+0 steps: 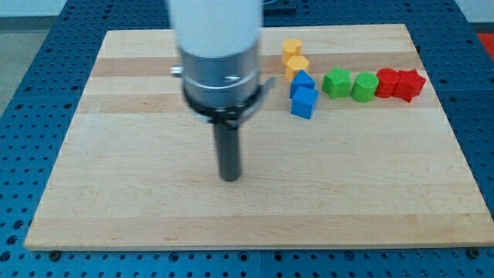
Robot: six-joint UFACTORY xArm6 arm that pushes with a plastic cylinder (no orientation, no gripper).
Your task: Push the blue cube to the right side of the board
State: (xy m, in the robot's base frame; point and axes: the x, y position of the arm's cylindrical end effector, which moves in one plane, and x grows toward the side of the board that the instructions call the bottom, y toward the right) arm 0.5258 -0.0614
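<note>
Rod tip (230,177) of the xArm6 rests on the pale wooden board (116,201) near its middle, well apart from every block and toward the view's lower left of them; the arm carries no fingers, so nothing is grasped or released, only pushed. Two blue blocks sit touching, one above the other: the lower blue cube (304,102), taken here to be the task's thing, and an upper blue block (302,81) of less certain shape. Above these lie two orange blocks (293,59), and to the view's right a row of two green blocks (350,83) and two red blocks (400,83). Chief risk, judged from this layout: a rightward push set too high would drive the blue cube into the green blocks, dragging that row along, or would catch the upper blue block as well. An off-centre contact would likely spin the cube off the tip.
</note>
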